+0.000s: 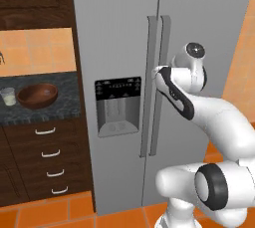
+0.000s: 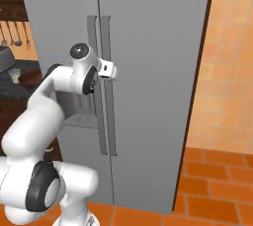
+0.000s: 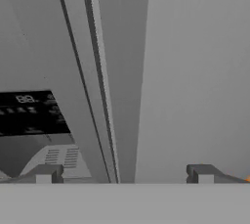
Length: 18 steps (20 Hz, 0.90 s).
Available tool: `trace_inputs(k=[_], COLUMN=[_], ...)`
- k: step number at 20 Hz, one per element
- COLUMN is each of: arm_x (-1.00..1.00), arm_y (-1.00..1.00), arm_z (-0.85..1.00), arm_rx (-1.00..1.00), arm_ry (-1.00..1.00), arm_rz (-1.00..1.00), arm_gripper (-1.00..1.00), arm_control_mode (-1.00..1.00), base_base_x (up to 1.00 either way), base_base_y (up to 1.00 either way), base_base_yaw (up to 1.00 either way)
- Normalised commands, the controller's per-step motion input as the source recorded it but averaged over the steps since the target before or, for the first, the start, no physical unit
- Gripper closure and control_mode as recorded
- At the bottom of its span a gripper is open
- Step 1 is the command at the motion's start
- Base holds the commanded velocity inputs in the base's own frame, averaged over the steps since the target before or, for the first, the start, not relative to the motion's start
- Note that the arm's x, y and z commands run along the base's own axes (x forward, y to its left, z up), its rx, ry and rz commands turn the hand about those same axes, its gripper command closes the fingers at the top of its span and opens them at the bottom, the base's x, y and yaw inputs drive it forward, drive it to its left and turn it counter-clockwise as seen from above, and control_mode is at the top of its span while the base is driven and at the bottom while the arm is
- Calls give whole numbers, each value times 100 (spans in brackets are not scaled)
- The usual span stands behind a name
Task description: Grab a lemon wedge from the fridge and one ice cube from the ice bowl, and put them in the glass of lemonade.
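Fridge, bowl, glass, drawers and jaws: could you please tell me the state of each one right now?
fridge: both doors shut, handles untouched.
gripper: jaws wide open, holding nothing, facing the fridge's handles.
ice bowl: upright on the counter left of the fridge; contents not discernible.
glass of lemonade: upright beside the bowl, pale liquid at the bottom.
drawers: all shut.

Even, flat rendered light; soft shadows; no glare; low resolution, slightly blurry.
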Motion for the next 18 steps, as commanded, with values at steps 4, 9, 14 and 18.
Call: trace_inputs(k=[4, 9, 14, 18], arm_x=[82, 82, 62, 16], arm_y=[-4, -5, -3, -11], arm_z=[-6, -4, -23, -39], arm_rx=[0, 0, 0, 0], arm_ry=[0, 0, 0, -21], arm_rz=[0, 0, 0, 0], arm_gripper=[-100, -100, -100, -100], arm_control_mode=[-100, -100, -100, -100], base_base_x=[0, 0, 0, 0], base_base_y=[0, 0, 0, 0], base_base_yaw=[0, 0, 0, 0])
